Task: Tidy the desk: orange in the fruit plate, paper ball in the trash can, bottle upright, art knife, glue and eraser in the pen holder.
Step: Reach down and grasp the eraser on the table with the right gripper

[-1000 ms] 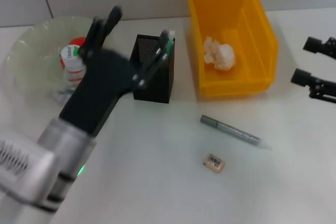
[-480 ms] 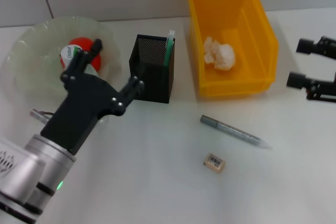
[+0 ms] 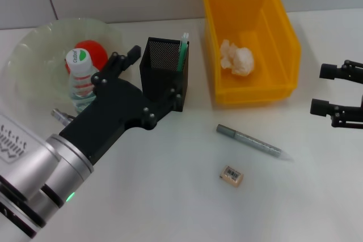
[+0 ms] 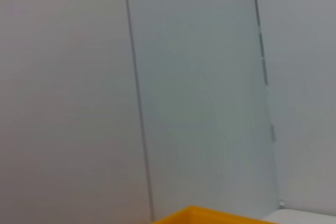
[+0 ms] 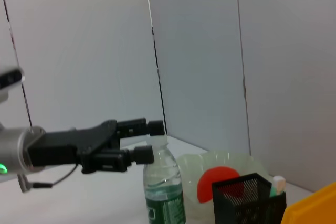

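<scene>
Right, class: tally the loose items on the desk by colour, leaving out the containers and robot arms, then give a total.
Red-orange: 1, round fruit
White: 1, crumpled paper wad
Clear: 1, plastic water bottle
Grey: 1, slim pen-like tool
Beige: 1, small block eraser
Green: 1, slim stick in the pen holder
Total: 6

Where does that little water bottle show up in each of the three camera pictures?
Head view: the bottle stands upright at the fruit plate's near edge, in front of the orange, partly behind the left pincer.
Left wrist view: not in it; only wall and a strip of the trash can.
Right wrist view: low in the middle, beside the left pincer.
Shared landmark: the trash can.
</scene>
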